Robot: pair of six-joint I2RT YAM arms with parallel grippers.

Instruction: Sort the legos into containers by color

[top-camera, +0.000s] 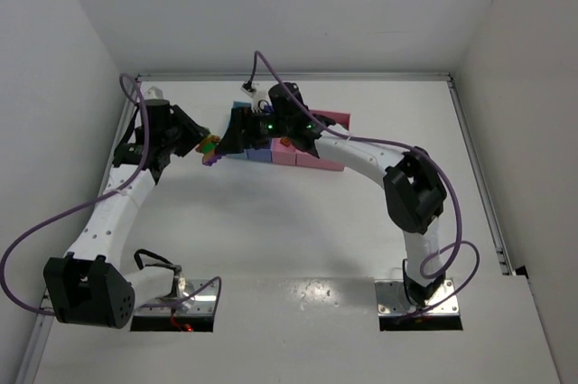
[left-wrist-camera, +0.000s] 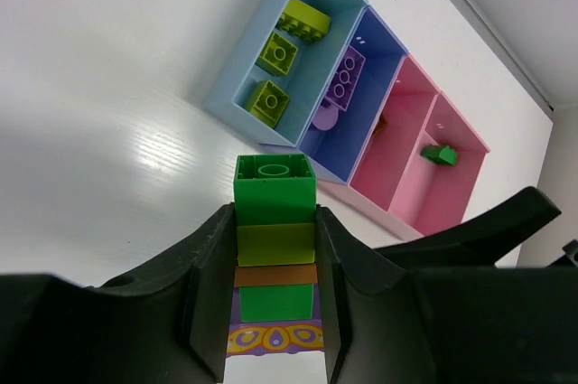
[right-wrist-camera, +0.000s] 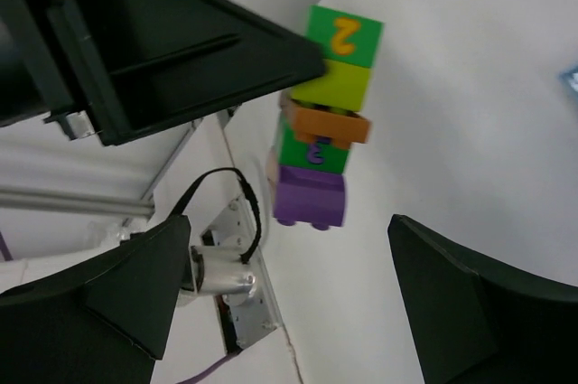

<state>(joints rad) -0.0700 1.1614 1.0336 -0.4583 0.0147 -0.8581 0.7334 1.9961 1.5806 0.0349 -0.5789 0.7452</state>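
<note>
From above, the left gripper [top-camera: 195,141] is shut on a stack [top-camera: 210,148] of bricks and holds it off the table [top-camera: 298,230], just left of the row of 4 bins [top-camera: 330,119]. The right gripper [top-camera: 234,137] is nearly touching the stack from the bins' side, and the right arm covers much of the row. In the left wrist view the stack sits between the closed fingers [left-wrist-camera: 203,285], and its long axis runs across them. Its 5 layers run from a purple base sticking out free of the jaws through green, orange and lime to a green top at the fingertips. Beyond it, the light blue bin [left-wrist-camera: 237,68] holds 3 lime bricks [left-wrist-camera: 277,52]. The blue bin [left-wrist-camera: 390,60] holds a purple brick [left-wrist-camera: 345,79] and a round piece [left-wrist-camera: 325,117], and the wide pink bin [left-wrist-camera: 465,190] holds a small green piece [left-wrist-camera: 441,155]. What lies in the narrow pink bin [left-wrist-camera: 396,145] is too small to tell. In the right wrist view the right gripper [right-wrist-camera: 289,232] is wide open and empty. The stack hangs ahead of the gap with its long axis across the closing line, purple end nearest. The next move likely has the right fingers [right-wrist-camera: 470,303] closing on that free end to pull a brick off.
</note>
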